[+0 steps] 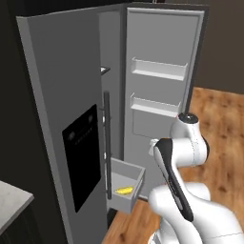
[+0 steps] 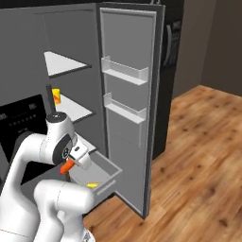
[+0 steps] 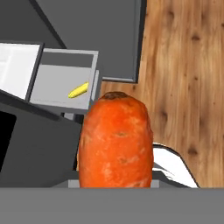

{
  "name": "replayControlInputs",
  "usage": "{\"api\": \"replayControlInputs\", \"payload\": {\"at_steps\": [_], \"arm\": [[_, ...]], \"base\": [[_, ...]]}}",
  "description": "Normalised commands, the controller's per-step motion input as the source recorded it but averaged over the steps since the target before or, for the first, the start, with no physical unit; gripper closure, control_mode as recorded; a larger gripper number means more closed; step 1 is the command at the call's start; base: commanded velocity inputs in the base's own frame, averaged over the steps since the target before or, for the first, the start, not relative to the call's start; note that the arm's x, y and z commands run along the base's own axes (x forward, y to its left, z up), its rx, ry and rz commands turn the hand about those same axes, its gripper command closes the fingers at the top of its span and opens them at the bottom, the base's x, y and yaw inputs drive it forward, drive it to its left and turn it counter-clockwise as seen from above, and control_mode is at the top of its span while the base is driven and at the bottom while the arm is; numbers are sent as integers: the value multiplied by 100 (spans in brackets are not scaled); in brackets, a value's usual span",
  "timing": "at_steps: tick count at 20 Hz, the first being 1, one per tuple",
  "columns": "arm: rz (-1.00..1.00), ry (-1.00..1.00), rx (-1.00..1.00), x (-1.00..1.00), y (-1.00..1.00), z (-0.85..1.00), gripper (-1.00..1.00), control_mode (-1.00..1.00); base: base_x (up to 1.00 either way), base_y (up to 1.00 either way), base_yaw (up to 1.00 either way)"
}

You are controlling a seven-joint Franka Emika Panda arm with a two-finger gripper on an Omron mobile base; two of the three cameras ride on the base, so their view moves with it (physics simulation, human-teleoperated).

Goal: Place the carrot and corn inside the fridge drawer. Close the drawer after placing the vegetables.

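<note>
Carrot [image 3: 116, 140] gripped in the hand [image 2: 75, 159], whose fingers are drawn in tight on it; in the hand view the orange body fills the foreground with its blunt end toward the scene, and in the right base view its tip pokes out below and left of the hand. The hand hangs above and just short of the fridge drawer [image 2: 106, 177], which stands pulled out at the foot of the open fridge. Judged from this pose, the step in hand is the carry to the drawer: the carrot should be brought over the open bin, clear of its near wall, lowered until it sits close to the floor of the bin, and only then released, so that it does not bounce or roll out. A likely hazard is the near rim of the drawer, which the carrot's hanging end could clip on a low approach. Corn [image 1: 124, 190] lies already inside the drawer, on its floor toward the front, near the front wall; free floor remains behind and beside it for the carrot. Fridge door [image 2: 130, 104] stands wide open, its two white door shelves [image 2: 125, 71] bare as far as can be seen. An orange and yellow item [image 2: 56, 96] sits on an inner fridge shelf, too small to identify. Closing the drawer remains to be done.
</note>
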Motion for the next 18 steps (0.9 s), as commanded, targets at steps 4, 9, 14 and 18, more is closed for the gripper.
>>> {"api": "replayControlInputs", "payload": {"at_steps": [4,9,14,18], "arm": [[0,0,0,0,0,0,100,100],[3,0,1,0,-2,-3,100,-100],[0,6,0,67,-9,-37,100,-100],[0,15,0,100,0,-80,100,-100]], "base": [[47,13,10],[32,1,8],[0,0,0],[0,0,0]]}}
